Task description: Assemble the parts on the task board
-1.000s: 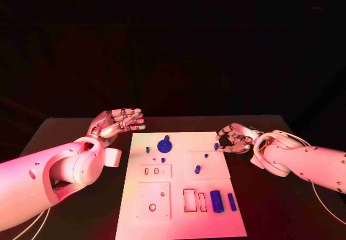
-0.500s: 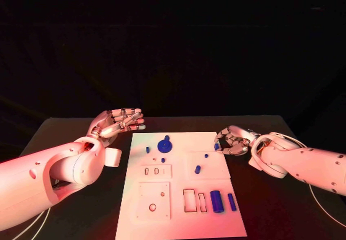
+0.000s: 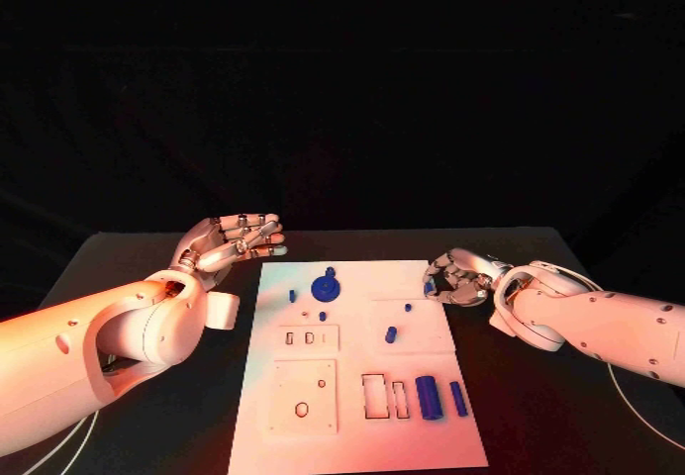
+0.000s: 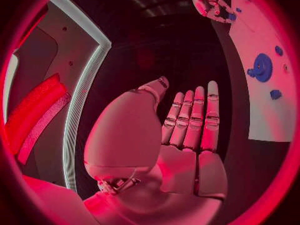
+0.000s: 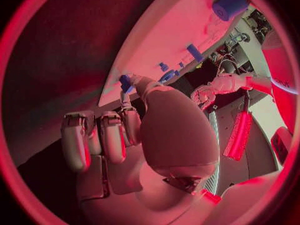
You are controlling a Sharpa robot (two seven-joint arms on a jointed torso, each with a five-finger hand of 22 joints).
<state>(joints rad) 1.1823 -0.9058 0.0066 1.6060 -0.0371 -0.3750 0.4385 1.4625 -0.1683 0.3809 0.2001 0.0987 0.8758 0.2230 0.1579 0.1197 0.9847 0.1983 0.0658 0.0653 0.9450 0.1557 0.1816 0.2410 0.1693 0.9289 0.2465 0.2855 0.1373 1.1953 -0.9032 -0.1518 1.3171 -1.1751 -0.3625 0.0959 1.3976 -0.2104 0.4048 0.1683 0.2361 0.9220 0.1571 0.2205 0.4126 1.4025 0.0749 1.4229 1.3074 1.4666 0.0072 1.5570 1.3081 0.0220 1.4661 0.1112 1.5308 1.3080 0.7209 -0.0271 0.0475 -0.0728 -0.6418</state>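
- Right hand [image 3: 459,280] pinches a small blue peg [image 3: 429,289] at the board's [image 3: 357,416] right edge, centre-right of frame.
- Peg looks light, stiff, slippery; hold its sides.
- Left hand [image 3: 229,242], upper left, fingers straight, holding nothing.

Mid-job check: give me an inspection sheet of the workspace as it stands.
Surface: black table, white task board in the middle.
Job's things: blue parts on the board, among them a round disc and a cylinder.
Clutter: nothing seen.
Hands: left robot hand open, off the board's far left corner; right robot hand pinching a small blue peg at the board's right edge.
Cables: thin white ones by both arms.
Surroundings: dark.
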